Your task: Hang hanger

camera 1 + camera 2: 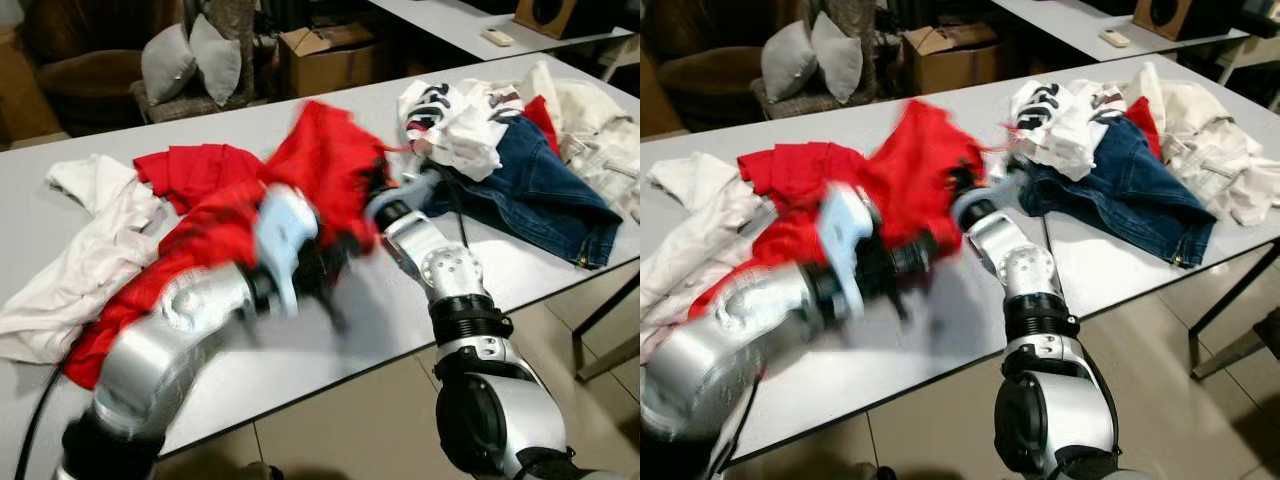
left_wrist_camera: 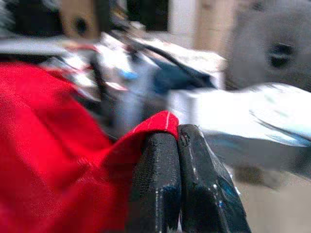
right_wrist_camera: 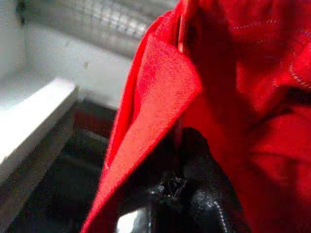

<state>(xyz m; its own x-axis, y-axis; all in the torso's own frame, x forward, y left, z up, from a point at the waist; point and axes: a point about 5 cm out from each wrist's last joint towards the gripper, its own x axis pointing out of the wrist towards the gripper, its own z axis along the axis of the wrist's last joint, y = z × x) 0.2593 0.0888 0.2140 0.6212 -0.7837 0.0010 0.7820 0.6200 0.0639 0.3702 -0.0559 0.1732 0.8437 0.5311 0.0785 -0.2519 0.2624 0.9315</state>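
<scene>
In the head views a red garment [image 1: 330, 170] is seen lifted off the bench [image 1: 420, 300] between both arms, presumably so it can be spread for a hanger, which cannot be made out. In the left wrist view the left pincer [image 2: 179, 145] is clenched on a red hem. In the right wrist view the right pincer [image 3: 182, 145] is wrapped in red cloth, its state untellable

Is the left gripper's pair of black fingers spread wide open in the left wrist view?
No. The left gripper has its fingers pressed together, pinching an edge of the red garment.
</scene>
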